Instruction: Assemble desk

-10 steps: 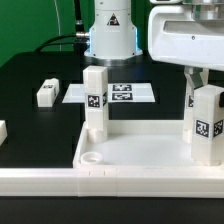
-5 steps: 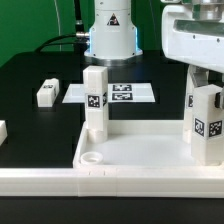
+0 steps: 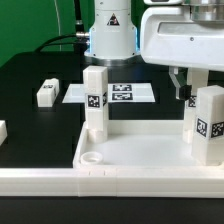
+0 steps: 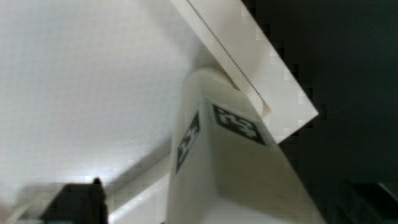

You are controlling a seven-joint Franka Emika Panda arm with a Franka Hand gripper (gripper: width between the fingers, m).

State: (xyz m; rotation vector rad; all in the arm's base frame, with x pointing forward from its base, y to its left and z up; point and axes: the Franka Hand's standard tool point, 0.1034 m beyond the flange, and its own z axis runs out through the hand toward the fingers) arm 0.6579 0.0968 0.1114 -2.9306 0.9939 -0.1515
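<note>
**Kid:** What changed just now?

**Me:** My gripper (image 3: 184,85) let go. A moment ago my fingers squeezed the leg (image 3: 208,124) on the exterior view's right. Now they are spread apart and hold nothing. My hand stayed in about the same place.

**Kid:** Where is that leg now?

**Me:** It stands straight up in the near corner of the tabletop (image 3: 140,152), on the exterior view's right. Its long side points up and down. It sits between my open fingers. In the wrist view I see the leg (image 4: 222,150) very close, with its tag facing me.

**Kid:** Are the other legs done?

**Me:** One more leg (image 3: 95,100) stands up in the far corner on the exterior view's left. The near corner socket (image 3: 90,157) on that side is bare. A loose leg (image 3: 46,93) lies on its side on the black table, well apart from my hand, toward the exterior view's left. Another white piece (image 3: 2,130) peeks in at the edge.

**Kid:** What next?

**Me:** I think I must stay low around the standing leg, turn my hand and grip it again. Then I would go far over for the loose leg.
</note>
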